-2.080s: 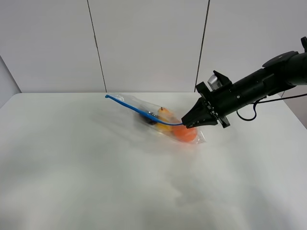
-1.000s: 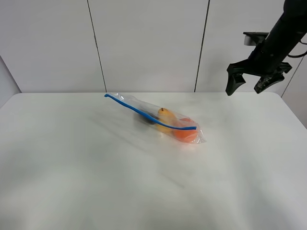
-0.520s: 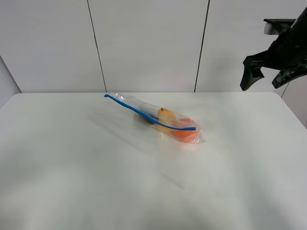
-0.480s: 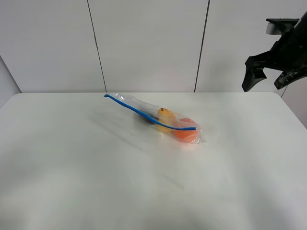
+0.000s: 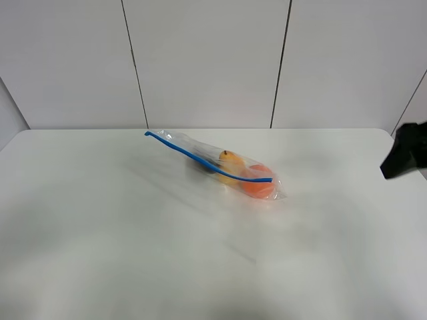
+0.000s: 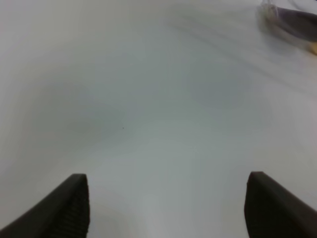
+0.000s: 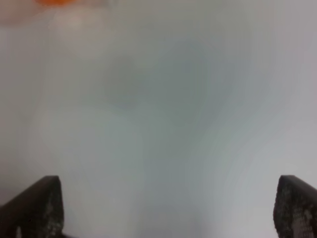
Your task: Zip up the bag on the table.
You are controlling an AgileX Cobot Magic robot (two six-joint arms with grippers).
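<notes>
The bag (image 5: 217, 165) lay on the table (image 5: 133, 253), a little behind its middle and slightly right of centre in the high view. It ran on a slant from the far left down toward the near right. Its blue zipper strip (image 5: 200, 159) followed the bag from end to end. Through the clear plastic an orange (image 5: 257, 185) showed at the near-right end, a yellow pear (image 5: 230, 163) beside it, and something dark (image 5: 207, 167) next to the pear. Whether the strip was sealed along its whole length could not be told.

Nothing touched the bag. The right gripper (image 7: 163, 203) hung over bare table with its jaws spread wide and nothing between them; only an orange blur of the bag (image 7: 54, 4) showed at one edge of its wrist view. In the high view a dark part of the right arm (image 5: 407, 159) sat at the right edge, well apart from the bag.

The left gripper (image 6: 166, 206) was also spread wide and empty over bare table, with one end of the bag (image 6: 292, 25) in a corner of its wrist view.
</notes>
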